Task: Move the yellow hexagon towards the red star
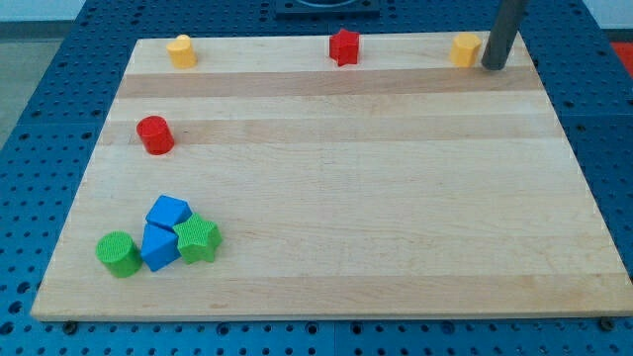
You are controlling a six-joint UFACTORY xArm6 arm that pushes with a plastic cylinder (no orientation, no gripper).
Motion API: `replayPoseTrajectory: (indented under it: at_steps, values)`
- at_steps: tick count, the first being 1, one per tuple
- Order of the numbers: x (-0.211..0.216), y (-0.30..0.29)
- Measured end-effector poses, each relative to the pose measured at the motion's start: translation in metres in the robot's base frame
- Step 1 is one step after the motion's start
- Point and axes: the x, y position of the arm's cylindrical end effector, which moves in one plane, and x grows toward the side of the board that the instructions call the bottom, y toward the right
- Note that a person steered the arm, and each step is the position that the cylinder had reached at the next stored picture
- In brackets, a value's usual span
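My tip point(492, 66) just R of yellow block point(465, 48); red star point(343, 46) well L; rod tool grips nothing.

We work in a lab: our wooden board point(336, 188) sits on a blue bench point(49, 89) drilled with regular holes, stretching left of my tip point(492, 66).
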Motion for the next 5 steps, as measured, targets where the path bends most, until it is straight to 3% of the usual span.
replayPoseTrajectory:
  at_steps: [5]
  values:
    - [-0.027, -0.035]
